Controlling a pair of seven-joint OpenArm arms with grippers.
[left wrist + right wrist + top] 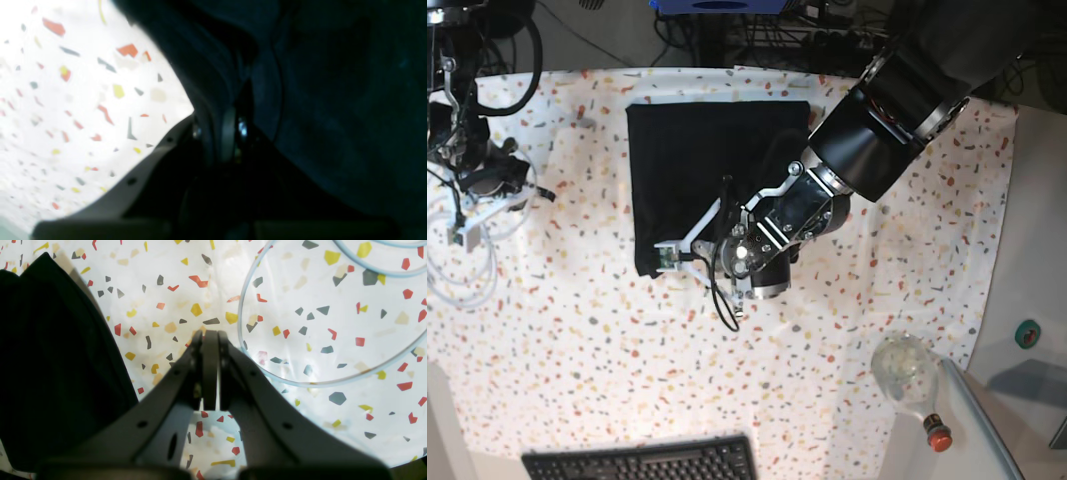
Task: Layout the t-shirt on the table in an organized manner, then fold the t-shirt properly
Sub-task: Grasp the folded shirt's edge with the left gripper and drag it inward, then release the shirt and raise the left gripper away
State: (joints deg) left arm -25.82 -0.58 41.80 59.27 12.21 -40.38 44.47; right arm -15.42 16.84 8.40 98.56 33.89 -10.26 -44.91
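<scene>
We see the t-shirt (pixel 712 165) folded into a rectangle on the far middle of the worktop (pixel 827 350) | left pincer (pixel 670 258) pinched on the t-shirt's right edge, close to the near corner | right pincer (pixel 210 336) closed, empty, over bare worktop at far left beside pale tubing (pixel 248 350).

Blurred and badly split in exposure from the left wrist: blown-out white over the desk (pixel 50 100) on one side, near-black murk across the t-shirt (pixel 333 100) on the other. Sharper and evenly bright from the right wrist, with fisheye bending at the edges. Evenly lit from the base view, soft shadows only.
</scene>
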